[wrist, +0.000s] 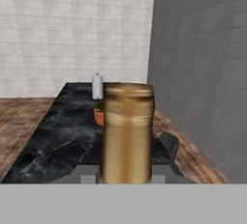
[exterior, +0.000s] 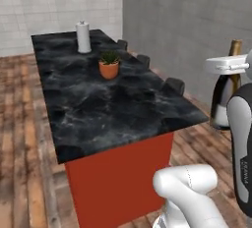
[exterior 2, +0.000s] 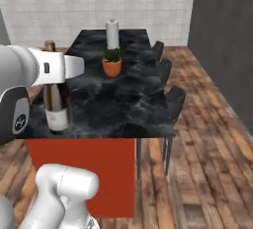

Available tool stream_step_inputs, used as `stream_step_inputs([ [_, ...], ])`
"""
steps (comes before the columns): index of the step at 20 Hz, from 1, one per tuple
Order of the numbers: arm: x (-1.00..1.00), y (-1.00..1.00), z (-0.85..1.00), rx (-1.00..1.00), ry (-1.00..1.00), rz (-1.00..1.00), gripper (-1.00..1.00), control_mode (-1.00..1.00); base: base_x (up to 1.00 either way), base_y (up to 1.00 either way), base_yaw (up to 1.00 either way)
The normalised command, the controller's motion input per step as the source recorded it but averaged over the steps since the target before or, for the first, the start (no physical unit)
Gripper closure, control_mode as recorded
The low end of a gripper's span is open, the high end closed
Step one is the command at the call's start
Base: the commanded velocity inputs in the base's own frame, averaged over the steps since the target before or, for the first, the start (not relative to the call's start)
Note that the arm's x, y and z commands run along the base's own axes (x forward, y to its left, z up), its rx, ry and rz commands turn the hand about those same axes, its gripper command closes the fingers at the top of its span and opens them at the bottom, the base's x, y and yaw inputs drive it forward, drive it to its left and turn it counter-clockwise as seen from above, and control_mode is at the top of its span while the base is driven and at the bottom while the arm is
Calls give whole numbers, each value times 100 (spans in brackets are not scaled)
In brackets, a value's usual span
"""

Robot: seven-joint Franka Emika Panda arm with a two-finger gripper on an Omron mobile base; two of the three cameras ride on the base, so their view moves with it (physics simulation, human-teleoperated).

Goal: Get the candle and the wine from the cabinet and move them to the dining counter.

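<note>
My gripper (exterior: pixel 227 66) (exterior 2: pixel 53 70) is shut on the neck of the wine (exterior: pixel 226 97) (exterior 2: pixel 56 102), a dark bottle with a pale label that I hold upright. Its gold-foil neck (wrist: pixel 128 131) rises close in front of the hand camera. The bottle hangs by the near end of the dining counter (exterior: pixel 113 104) (exterior 2: pixel 126 102) (wrist: pixel 53 141), a long black marble slab on a red base. Whether the bottle is over the slab or just short of it, I cannot tell. The candle and the cabinet are out of view.
A white paper-towel roll (exterior: pixel 83 37) (exterior 2: pixel 112 34) stands at the counter's far end. A potted plant (exterior: pixel 109 67) (exterior 2: pixel 112 65) sits mid-counter. Dark stools (exterior: pixel 174 85) (exterior 2: pixel 171 98) line the counter's right side, by the grey wall (exterior: pixel 197 20). Wooden floor lies around.
</note>
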Motion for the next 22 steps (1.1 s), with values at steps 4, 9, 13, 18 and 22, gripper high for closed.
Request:
stream_step_inputs([
  [4, 0, 0, 0, 0, 0, 0, 100, 100, 68, -81, 49],
  [9, 0, 0, 0, 0, 0, 0, 100, 100, 29, -100, 36],
  [13, 0, 0, 0, 0, 0, 0, 100, 100, 0, -100, 7],
  [18, 0, 0, 0, 0, 0, 0, 100, 100, 12, -100, 7],
  [22, 0, 0, 0, 0, 0, 0, 100, 100, 32, -100, 17],
])
